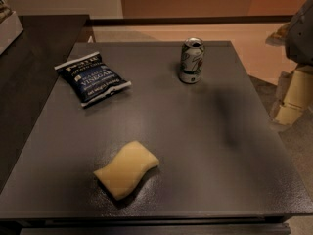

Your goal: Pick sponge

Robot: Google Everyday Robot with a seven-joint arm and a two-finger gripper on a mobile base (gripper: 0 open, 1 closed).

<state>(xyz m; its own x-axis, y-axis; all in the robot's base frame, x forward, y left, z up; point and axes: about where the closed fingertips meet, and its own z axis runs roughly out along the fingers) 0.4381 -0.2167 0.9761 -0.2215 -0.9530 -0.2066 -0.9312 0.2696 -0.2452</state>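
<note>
The sponge point(126, 169) is a pale yellow foam block with wavy long sides. It lies flat near the front edge of the dark grey table point(195, 131), left of the middle. My gripper point(292, 97) hangs at the far right edge of the view, off the table's right side and well away from the sponge. Its cream segmented fingers point down and nothing shows between them.
A dark blue chip bag point(92, 78) lies at the back left of the table. A silver soda can point(191, 60) stands upright at the back centre. A darker counter point(29, 62) runs along the left. Tan floor lies beyond the table.
</note>
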